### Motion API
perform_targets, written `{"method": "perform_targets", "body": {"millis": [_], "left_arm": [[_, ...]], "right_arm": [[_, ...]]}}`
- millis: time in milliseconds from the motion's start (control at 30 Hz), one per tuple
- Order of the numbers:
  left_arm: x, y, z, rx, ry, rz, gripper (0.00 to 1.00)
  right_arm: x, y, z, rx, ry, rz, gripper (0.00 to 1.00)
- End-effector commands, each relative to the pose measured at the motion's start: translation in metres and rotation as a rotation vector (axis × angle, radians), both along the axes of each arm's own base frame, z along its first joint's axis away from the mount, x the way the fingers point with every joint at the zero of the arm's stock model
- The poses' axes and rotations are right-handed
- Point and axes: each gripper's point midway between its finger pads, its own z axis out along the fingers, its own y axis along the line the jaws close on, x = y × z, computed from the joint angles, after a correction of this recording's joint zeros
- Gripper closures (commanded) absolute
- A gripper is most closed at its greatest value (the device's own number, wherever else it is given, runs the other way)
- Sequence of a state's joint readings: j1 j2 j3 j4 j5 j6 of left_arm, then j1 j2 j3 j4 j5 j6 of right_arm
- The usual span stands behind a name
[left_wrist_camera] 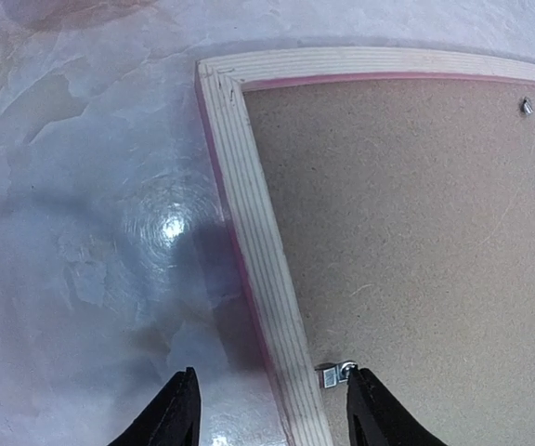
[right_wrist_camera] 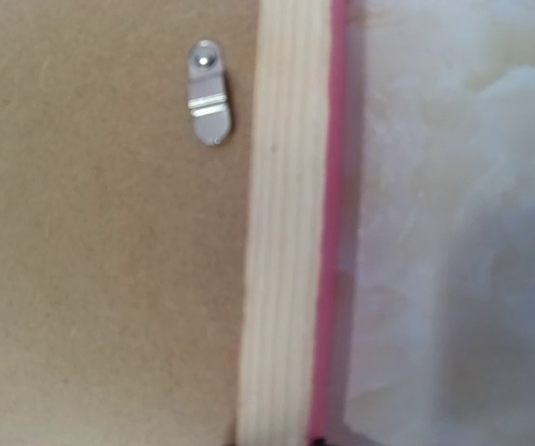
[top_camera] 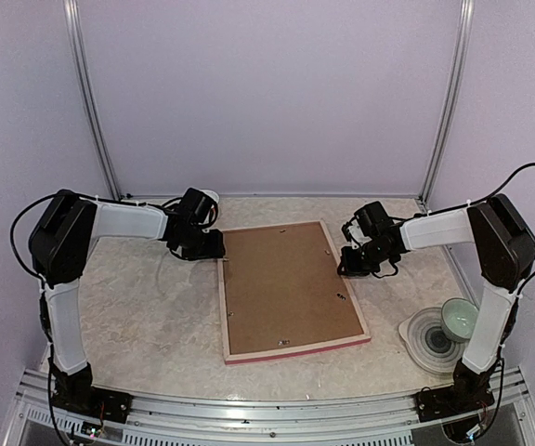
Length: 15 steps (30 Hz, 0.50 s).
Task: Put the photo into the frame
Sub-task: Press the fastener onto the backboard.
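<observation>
Frame lies back-up on the bench, backing board seated, photo unseen. Left gripper: jaws parted astride the left rail beside a clip. Right gripper: jaws closed on the right rail. Likely step: turning clips; next requires fine alignment on that tab.

- The frame lies back up mid-table, the backing board set inside it.
- The left gripper straddles the frame's left rail near the far corner.
- The right gripper grips the right rail.
- A bowl sits on a plate right of the frame.
</observation>
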<state>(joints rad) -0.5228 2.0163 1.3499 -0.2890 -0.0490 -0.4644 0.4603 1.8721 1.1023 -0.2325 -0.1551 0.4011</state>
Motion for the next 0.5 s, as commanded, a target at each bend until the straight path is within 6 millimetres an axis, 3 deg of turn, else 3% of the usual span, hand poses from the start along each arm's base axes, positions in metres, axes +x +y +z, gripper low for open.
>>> {"method": "perform_targets", "body": {"millis": [0, 267, 467], "left_arm": [[0.007, -0.005, 0.003, -0.001, -0.016, -0.013, 0.46], [0.009, -0.007, -0.003, 0.008, -0.003, -0.027, 0.47], [0.006, -0.005, -0.013, 0.025, 0.017, -0.028, 0.53]], "right_arm": [[-0.022, 0.011, -0.019, 0.001, 0.072, 0.073, 0.89], [-0.022, 0.01, -0.02, -0.002, 0.073, 0.072, 0.9], [-0.022, 0.01, -0.02, -0.002, 0.073, 0.072, 0.9]]}}
